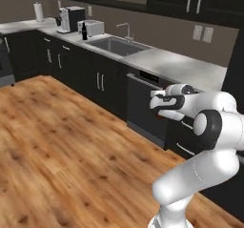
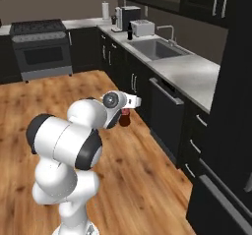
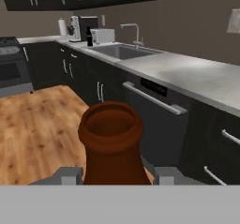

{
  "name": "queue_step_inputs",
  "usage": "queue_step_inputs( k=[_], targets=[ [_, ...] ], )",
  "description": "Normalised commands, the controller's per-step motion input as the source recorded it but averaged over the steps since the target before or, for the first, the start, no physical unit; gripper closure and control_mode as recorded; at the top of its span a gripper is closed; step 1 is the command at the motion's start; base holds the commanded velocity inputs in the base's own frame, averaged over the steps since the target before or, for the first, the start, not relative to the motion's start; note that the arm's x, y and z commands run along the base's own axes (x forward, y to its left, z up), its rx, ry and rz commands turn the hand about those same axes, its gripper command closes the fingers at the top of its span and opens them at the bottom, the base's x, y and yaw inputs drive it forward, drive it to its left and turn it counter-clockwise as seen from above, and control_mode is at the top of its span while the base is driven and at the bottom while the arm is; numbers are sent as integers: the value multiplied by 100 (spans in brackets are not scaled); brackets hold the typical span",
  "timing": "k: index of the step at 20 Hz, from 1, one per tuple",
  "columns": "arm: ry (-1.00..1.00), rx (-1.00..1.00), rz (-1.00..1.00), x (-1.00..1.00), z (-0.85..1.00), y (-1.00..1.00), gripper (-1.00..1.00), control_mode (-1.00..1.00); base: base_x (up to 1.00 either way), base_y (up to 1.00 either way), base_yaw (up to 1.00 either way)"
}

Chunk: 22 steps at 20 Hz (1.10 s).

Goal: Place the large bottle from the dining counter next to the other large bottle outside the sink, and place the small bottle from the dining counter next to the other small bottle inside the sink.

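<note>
Left base view: gripper [image 1: 161, 108] carried over the floor; the other large bottle [image 1: 84, 31] stands on the worktop beyond the sink's [image 1: 116, 46] far-left corner, well ahead.

Right base view: brown bottle [image 2: 125, 118] hangs under the hand.

Hand view: jaws clamp the bottle's neck [image 3: 111, 141], long axis across the fingers. No legible label.

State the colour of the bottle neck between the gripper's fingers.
Reddish brown bottle neck, clearest in the hand view.

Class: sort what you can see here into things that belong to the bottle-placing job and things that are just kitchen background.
Job: brown bottle held in gripper; near-black bottle; sink.
Background: toaster; coffee machine; paper towel roll; stove.
</note>
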Motion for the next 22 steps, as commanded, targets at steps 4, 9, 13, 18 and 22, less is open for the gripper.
queue_step_inputs(
  k=[4,9,13,18,22],
  targets=[
    [0,0,0,0,0,0,100,100,100,11,9],
    [0,0,0,0,0,0,100,100,100,8,8],
    [0,0,0,0,0,0,100,100,100,14,6],
    [0,0,0,0,0,0,100,100,100,19,4],
    [0,0,0,0,0,0,100,100,100,20,3]
  ],
)
